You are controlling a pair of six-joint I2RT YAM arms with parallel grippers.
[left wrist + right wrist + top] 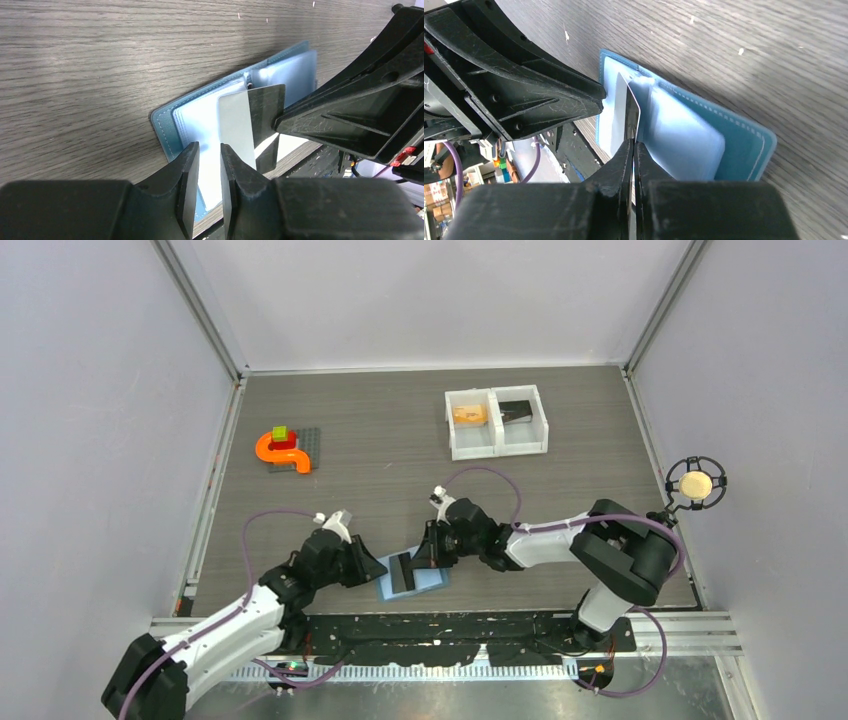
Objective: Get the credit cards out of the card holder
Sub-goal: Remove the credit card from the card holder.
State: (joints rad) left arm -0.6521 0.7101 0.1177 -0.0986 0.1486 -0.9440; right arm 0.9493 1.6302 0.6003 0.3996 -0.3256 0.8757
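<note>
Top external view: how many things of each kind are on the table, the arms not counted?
White tray: 1
Card holder: 1
Cards: 3 (orange-yellow card and black card in the tray, held card at the holder)
Toy pieces: 4 (orange curve, grey plate, red block, green block)
Total: 9

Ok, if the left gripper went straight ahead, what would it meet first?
Most likely the pale sleeve of the open card holder, though depth is unclear.
</note>
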